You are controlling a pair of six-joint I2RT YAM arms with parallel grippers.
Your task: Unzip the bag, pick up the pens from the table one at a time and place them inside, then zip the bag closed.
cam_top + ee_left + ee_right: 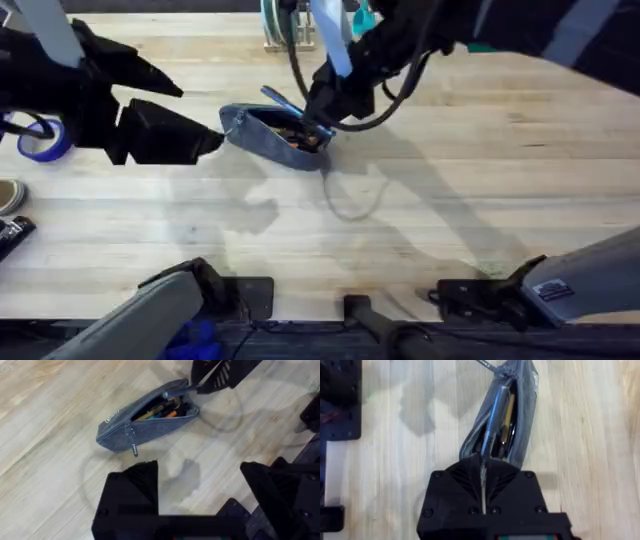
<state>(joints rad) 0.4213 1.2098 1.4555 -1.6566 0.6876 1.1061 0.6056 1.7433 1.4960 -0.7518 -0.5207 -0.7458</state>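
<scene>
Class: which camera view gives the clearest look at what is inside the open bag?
The left wrist view: the bag lies whole, its mouth open on orange and yellow items. The overhead view shows the bag small, partly under the right tool. The right wrist view sees it end-on.

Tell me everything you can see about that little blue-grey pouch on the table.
The pouch is an oblong pencil case of blue-grey, denim-like fabric, lying on its side on the light wooden table. Its zipper is open along the top, showing yellow and orange pens packed inside. A small pull tab hangs from one end. The right gripper is at the open mouth, shut on a slim blue pen that lies along the opening. The left gripper sits open beside the pull-tab end, apparently not touching.
</scene>
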